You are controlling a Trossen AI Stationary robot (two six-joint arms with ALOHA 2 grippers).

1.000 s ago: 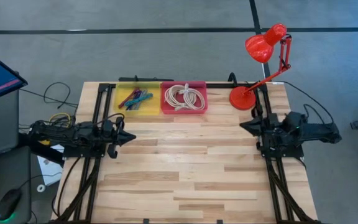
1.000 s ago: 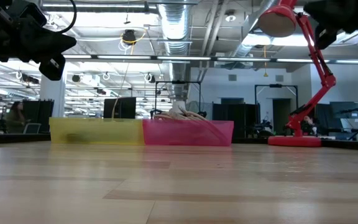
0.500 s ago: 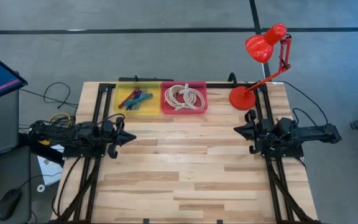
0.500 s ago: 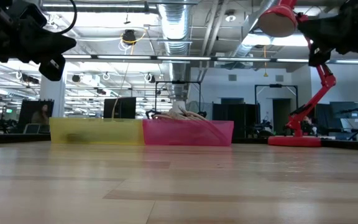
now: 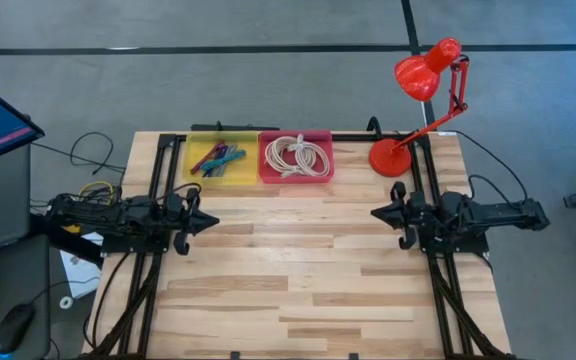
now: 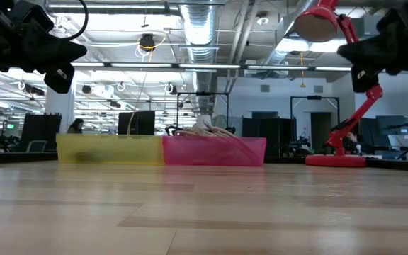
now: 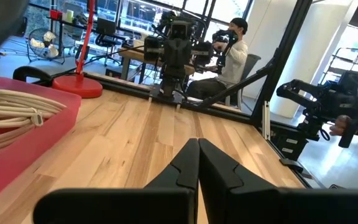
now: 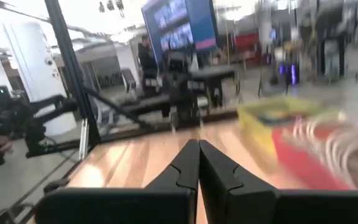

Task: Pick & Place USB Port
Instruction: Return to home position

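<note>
1. Left gripper (image 5: 208, 222) — fingers pressed together — hovers over the table (image 5: 298, 280), left side.
2. Right gripper (image 5: 376, 213), likewise pressed together, hovers opposite.
3. Coloured charger cables (image 5: 218, 158) lie in the yellow bin (image 5: 223, 181); a coiled cable (image 5: 298, 155) lies in the pink bin (image 5: 296, 179).

Wooden table (image 5: 298, 270), yellow bin (image 5: 223, 160), pink bin (image 5: 296, 157), red lamp (image 5: 392, 157)

The left arm (image 5: 118, 222) and right arm (image 5: 480, 215) are matte black and blocky; the left pincer (image 5: 209, 222) and right pincer (image 5: 377, 213) have dark wedge-shaped fingers (image 7: 180, 167).

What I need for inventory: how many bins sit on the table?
2. The yellow bin sits at the table's far edge; the pink bin adjoins it on the lamp's side.
</note>
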